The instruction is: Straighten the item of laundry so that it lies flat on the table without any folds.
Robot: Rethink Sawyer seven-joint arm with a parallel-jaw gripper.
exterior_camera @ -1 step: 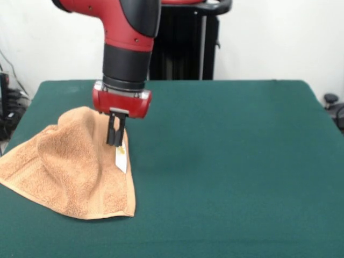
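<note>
The item of laundry (pixel 67 172), an orange-tan terry towel, lies rumpled at the left of the dark green table (pixel 231 161). Its far part is drawn up into a raised ridge, and folds run down toward the front. A white label (pixel 121 159) shows at its right edge. My gripper (pixel 115 142) comes down from above at that lifted right edge, just over the label. Its two black fingers stand close together, shut, holding nothing.
The towel's left corner reaches the table's left edge. Cables and dark equipment (pixel 8 102) sit off the table at the left, and a black object (pixel 333 105) at the right edge.
</note>
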